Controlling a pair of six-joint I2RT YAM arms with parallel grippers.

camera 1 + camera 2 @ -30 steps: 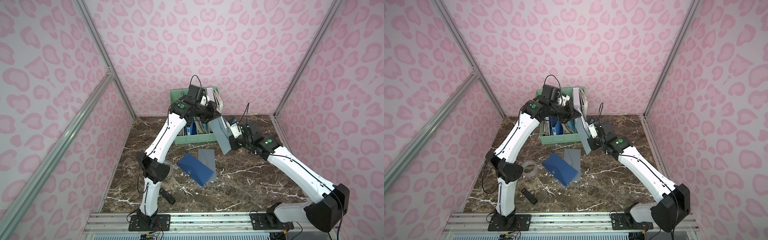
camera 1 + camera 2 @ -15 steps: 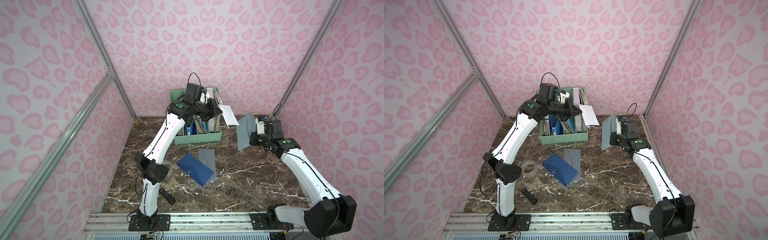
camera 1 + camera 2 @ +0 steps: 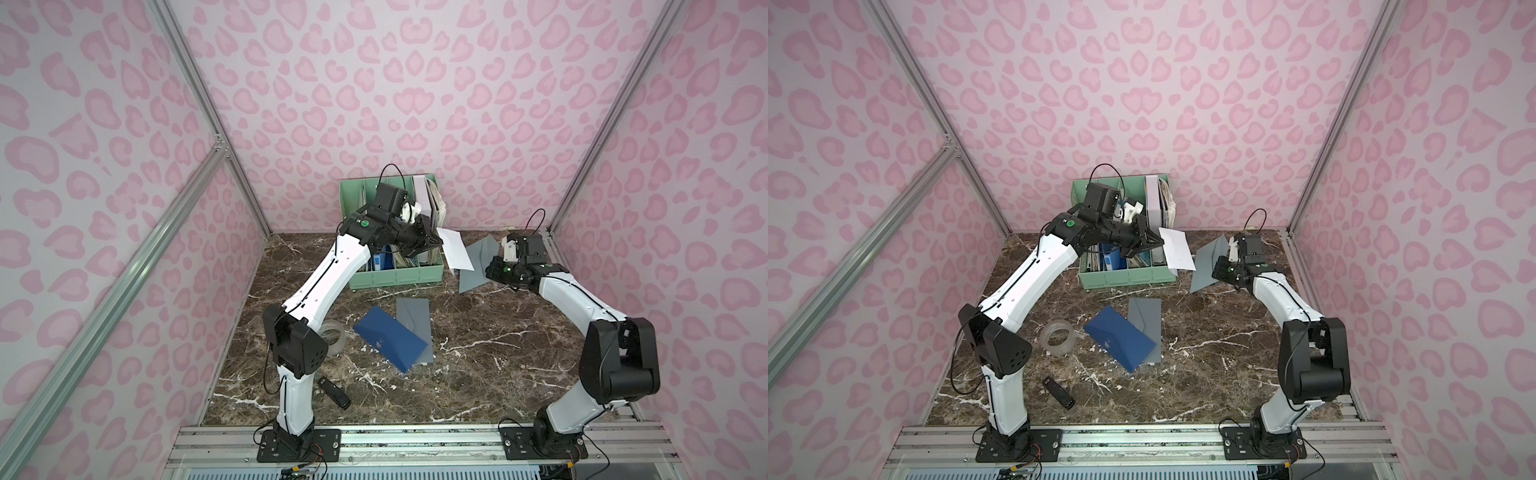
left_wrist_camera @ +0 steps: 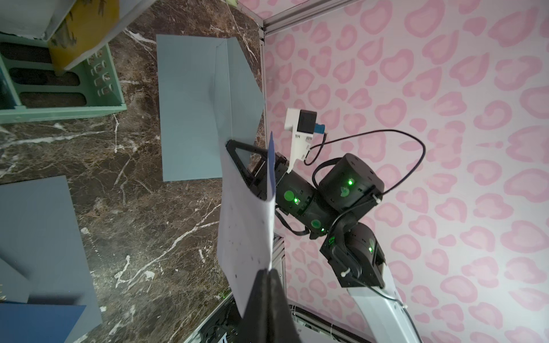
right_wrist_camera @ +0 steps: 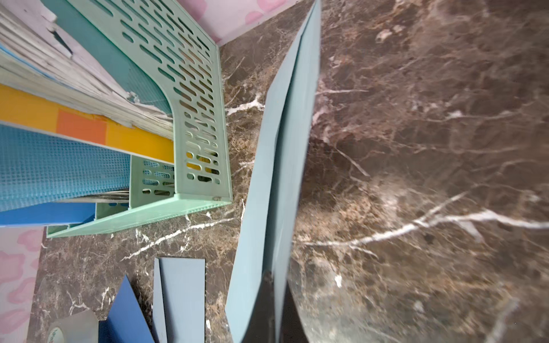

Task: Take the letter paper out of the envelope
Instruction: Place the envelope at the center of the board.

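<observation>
The left gripper [image 3: 435,243] reaches over the green file rack [image 3: 395,279] and has its jaws pressed together on one corner of the white letter paper [image 3: 457,254]. This hangs in the air just off the rack's right front corner. In the left wrist view the sheet [image 4: 246,231] curls away from the closed jaws, fully outside the envelope. The right gripper [image 3: 490,270] is likewise clamped tight, pinching the grey envelope [image 3: 478,266] by its edge. It holds the envelope tilted above the marble table [image 3: 498,365], just right of the rack and the paper. The envelope's flap stands open in the left wrist view [image 4: 190,112], while the right wrist view shows it edge-on [image 5: 267,193] beside the rack's perforated end wall. Whether paper and envelope touch cannot be told. In front of the rack a blue envelope [image 3: 390,345] lies partly over a second grey envelope [image 3: 415,320], with a tape roll [image 3: 1058,337] to the left of them.
</observation>
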